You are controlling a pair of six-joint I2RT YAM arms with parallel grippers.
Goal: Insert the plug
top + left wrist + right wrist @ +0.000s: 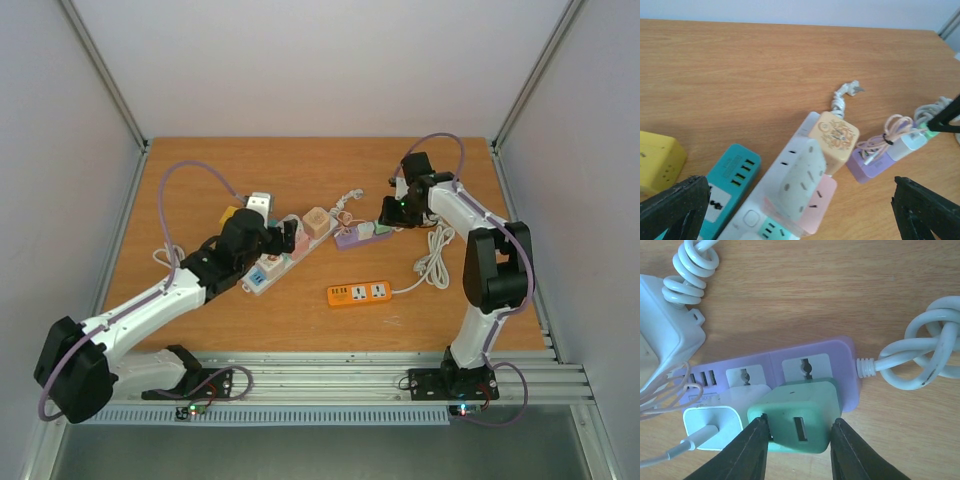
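Observation:
In the right wrist view my right gripper is shut on a green plug, one finger on each side. The plug sits on the right socket of a purple power strip, beside a white USB charger; its pins are hidden. From above, the right gripper is at the strip's right end. My left gripper is open and empty over a white power strip. In the left wrist view it hangs above a pale adapter and a beige cube plug.
An orange power strip lies near the front middle, its white cable coiled to the right. A teal strip and a yellow block lie left of the white strip. A pink cable bundle rests on the purple strip.

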